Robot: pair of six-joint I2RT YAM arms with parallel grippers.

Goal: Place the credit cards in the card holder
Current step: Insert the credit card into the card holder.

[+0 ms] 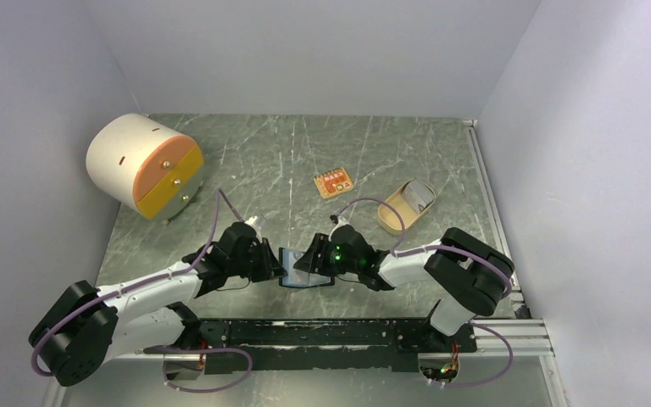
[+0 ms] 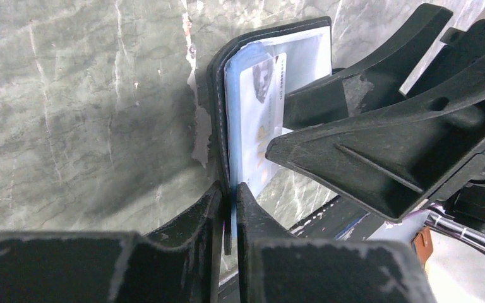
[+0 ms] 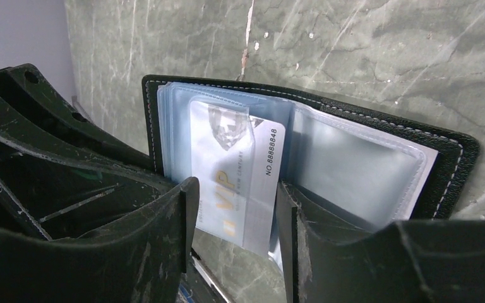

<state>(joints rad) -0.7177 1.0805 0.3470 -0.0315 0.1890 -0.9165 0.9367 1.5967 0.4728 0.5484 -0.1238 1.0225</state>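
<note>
The card (image 3: 240, 145), a pale one marked VIP, sits partway down a clear sleeve of the wallet (image 3: 379, 164), with its numbered side edge sticking out toward the wallet's fold. It is not yet seated; by my reckoning it needs a further push to go home.

The wallet is open and held up off the table (image 1: 246, 161), near the front edge between the two arms, its black cover outward and its stack of bluish sleeves facing the right arm. That pose presents the pocket mouth squarely to the arm doing the inserting.

The left gripper (image 2: 230, 208) has its jaws nearly together, clamped on the wallet's edge. It likely grips there so that the wallet stays steady and open while the sleeves are left free.

The right gripper (image 3: 235, 189) stands with its jaws apart, one finger on each side of the card. I see no pinch on the card, so the sleeve appears to be carrying it. Flanking it this way would keep it from tipping sideways.

Farther back on the table lie a tan tray (image 1: 407, 206) and a small orange card (image 1: 333, 183), both well apart from the arms.
</note>
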